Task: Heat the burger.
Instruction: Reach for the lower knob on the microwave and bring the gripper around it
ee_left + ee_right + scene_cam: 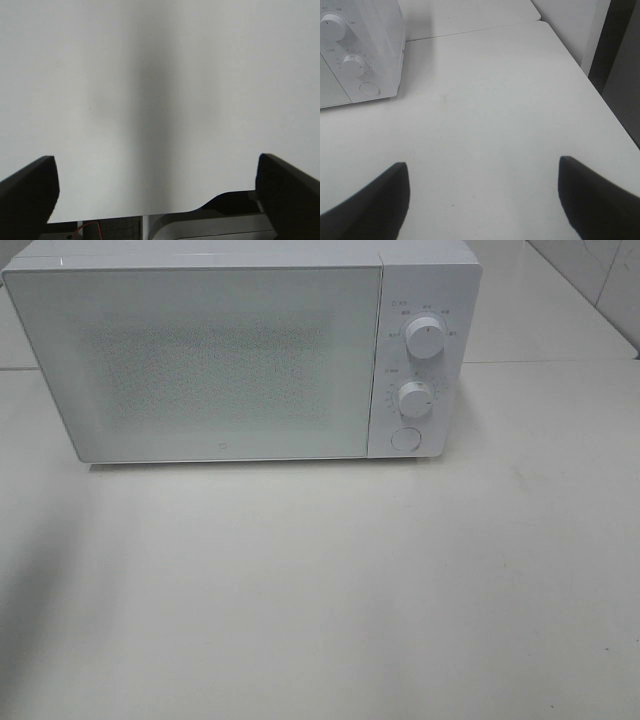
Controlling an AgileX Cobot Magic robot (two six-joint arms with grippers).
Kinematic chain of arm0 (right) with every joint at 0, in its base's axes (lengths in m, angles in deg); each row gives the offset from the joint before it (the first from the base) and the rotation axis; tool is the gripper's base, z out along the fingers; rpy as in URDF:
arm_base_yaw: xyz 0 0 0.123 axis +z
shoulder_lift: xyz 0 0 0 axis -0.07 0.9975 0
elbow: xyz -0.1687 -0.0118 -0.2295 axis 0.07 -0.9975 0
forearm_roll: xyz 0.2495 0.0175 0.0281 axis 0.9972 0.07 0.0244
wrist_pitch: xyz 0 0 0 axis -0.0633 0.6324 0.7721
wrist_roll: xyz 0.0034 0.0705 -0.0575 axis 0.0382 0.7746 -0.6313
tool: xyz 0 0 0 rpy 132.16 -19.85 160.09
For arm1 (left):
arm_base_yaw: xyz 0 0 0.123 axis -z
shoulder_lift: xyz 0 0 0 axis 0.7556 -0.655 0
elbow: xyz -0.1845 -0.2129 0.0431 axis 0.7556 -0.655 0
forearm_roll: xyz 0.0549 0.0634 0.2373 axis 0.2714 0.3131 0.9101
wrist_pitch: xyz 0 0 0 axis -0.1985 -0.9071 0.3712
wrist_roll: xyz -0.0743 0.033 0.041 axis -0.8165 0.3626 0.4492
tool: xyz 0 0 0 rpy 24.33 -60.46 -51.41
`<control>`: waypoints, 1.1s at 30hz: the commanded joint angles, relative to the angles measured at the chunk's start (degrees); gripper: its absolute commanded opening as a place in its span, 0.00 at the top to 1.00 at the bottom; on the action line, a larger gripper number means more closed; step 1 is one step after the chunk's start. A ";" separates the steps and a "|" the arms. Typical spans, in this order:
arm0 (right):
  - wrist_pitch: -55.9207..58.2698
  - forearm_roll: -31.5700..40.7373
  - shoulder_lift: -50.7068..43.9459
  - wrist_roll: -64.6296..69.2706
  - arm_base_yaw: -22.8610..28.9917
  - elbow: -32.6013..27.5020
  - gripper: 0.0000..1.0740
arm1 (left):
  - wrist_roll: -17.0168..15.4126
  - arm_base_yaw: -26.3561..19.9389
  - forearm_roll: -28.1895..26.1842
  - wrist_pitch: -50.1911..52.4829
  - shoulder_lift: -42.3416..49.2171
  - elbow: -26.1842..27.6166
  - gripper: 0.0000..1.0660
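Note:
The burger is out of view in every frame. A white microwave (240, 350) stands at the back of the white table, its door shut, with two round knobs (425, 340) and a round button (404, 438) on its right panel. Neither gripper shows in the high view. My left gripper (157, 195) is open over bare white table, its dark fingers (27, 192) wide apart and empty. My right gripper (482, 200) is open too, over the table in front of and to the right of the microwave (360, 50), nothing between its fingers (372, 205).
The white table (330, 590) spreads in front of the microwave. Its right edge (600, 95) shows in the right wrist view, with a dark gap and a wall beyond. A tiled wall (600, 280) rises at the back right.

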 commanded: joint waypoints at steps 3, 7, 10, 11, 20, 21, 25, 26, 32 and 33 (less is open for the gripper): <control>0.00 0.06 -1.38 0.52 -0.40 0.06 0.29 | 0.57 -1.43 -0.74 1.09 6.07 -5.33 0.06; 0.00 0.06 -1.38 0.52 -0.40 0.06 0.29 | 2.75 -1.43 -0.80 1.15 10.49 -9.63 0.06; 0.00 0.06 -1.38 0.52 -0.40 0.06 0.29 | 3.90 -1.43 -0.80 2.01 14.90 -14.50 0.06; 0.00 0.06 -1.38 0.52 -0.40 0.06 0.29 | 3.90 -1.43 -0.80 2.29 15.81 -15.76 0.06; 0.00 0.06 -1.38 0.52 -0.40 0.06 0.29 | 3.90 -1.43 0.11 6.88 27.39 -26.41 0.06; 0.00 0.06 -1.38 0.52 -0.40 0.06 0.29 | 3.90 -1.43 0.11 6.88 27.39 -26.41 0.06; 0.00 0.06 -1.38 0.52 -0.40 0.06 0.29 | 3.50 -1.43 2.01 5.61 35.41 -27.10 0.06; 0.00 0.06 -1.38 0.52 -0.40 0.06 0.29 | 3.50 -1.43 2.01 5.61 36.84 -27.10 0.06; 0.00 0.06 -1.38 0.52 -0.40 0.06 0.29 | 3.50 -1.43 2.01 5.61 45.21 -27.10 0.06; 0.00 0.06 -1.38 0.52 -0.40 0.06 0.29 | 3.50 -1.43 2.01 5.61 46.98 -27.10 0.06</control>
